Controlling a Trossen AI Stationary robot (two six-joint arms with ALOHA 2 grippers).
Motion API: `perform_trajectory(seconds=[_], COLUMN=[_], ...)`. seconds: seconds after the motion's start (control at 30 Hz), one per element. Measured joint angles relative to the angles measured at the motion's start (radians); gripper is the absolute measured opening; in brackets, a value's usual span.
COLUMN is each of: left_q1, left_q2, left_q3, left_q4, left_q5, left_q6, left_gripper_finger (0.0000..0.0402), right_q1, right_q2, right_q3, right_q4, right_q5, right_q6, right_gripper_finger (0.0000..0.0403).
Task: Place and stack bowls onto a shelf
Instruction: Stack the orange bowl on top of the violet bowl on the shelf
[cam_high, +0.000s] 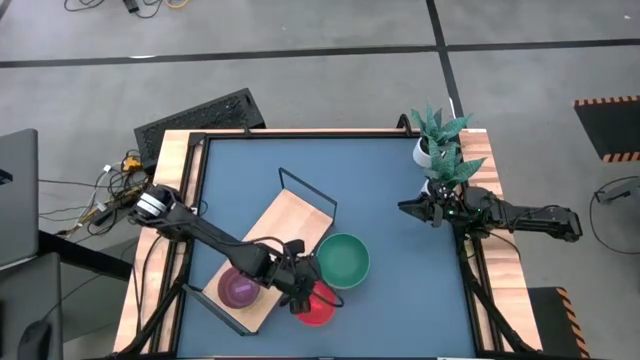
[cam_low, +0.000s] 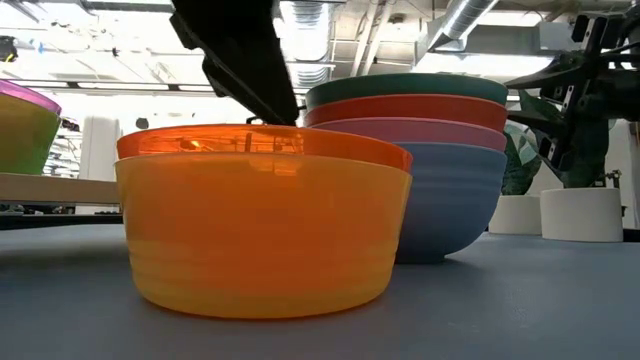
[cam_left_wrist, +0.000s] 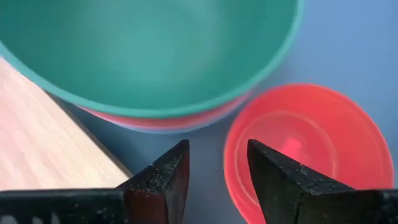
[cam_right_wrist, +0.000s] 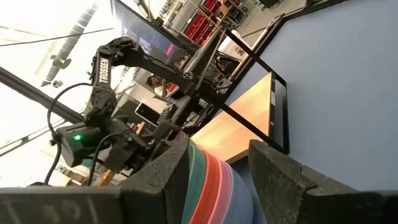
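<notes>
An orange-red bowl (cam_left_wrist: 311, 143) sits in a yellow-orange bowl on the blue tabletop near the front edge, also seen in the high view (cam_high: 320, 310). Just behind it is a stack of bowls (cam_low: 430, 150), teal on top (cam_high: 345, 258), then red, pink and blue. My left gripper (cam_left_wrist: 217, 177) hangs open above the orange-red bowl's rim (cam_left_wrist: 231, 155), on the side toward the shelf, one finger over the inside and one outside. The shelf (cam_high: 280, 235) lies slantwise on the table and carries a purple-pink bowl (cam_high: 238, 288). My right gripper (cam_high: 408, 208) waits open at the right edge.
The shelf's black wire frame (cam_high: 308, 190) stands up at its far end. A white pot with a green plant (cam_high: 438, 140) sits at the far right corner, next to the right arm. Bare blue tabletop (cam_high: 400, 300) lies to the right of the bowls.
</notes>
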Motion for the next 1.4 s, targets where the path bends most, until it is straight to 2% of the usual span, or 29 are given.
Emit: perform_trajectory(seconds=[0.37,0.57,0.8,1.03,1.27,1.4], left_q1=[-0.009,-0.026,-0.026,-0.033,-0.033,-0.033], left_q2=[0.007,0.068,0.067,0.101,0.101,0.101], left_q3=[0.000,-0.001,0.001,0.001,0.001,0.001], left_q4=[-0.010,0.046,0.011,0.041,0.031,0.029], left_q5=[-0.038,0.011,-0.008,0.038,0.041,0.041], left_q6=[-0.038,-0.092,-0.074,-0.073,-0.072,-0.072], left_gripper_finger=[0.0145,0.0145,0.0143,0.0119,0.0102,0.0077], right_q1=[0.000,0.000,0.000,0.000,0.000,0.000], right_q2=[0.000,0.000,0.000,0.000,0.000,0.000], right_q3=[0.000,0.000,0.000,0.000,0.000,0.000], right_q4=[0.000,0.000,0.000,-0.001,0.000,0.000], right_q5=[-0.016,-0.019,-0.020,-0.022,-0.022,-0.022], right_q6=[-0.001,-0.001,-0.001,-0.001,-0.001,-0.001], right_gripper_finger=[0.0189,0.0189,0.0189,0.0189,0.0189,0.0189])
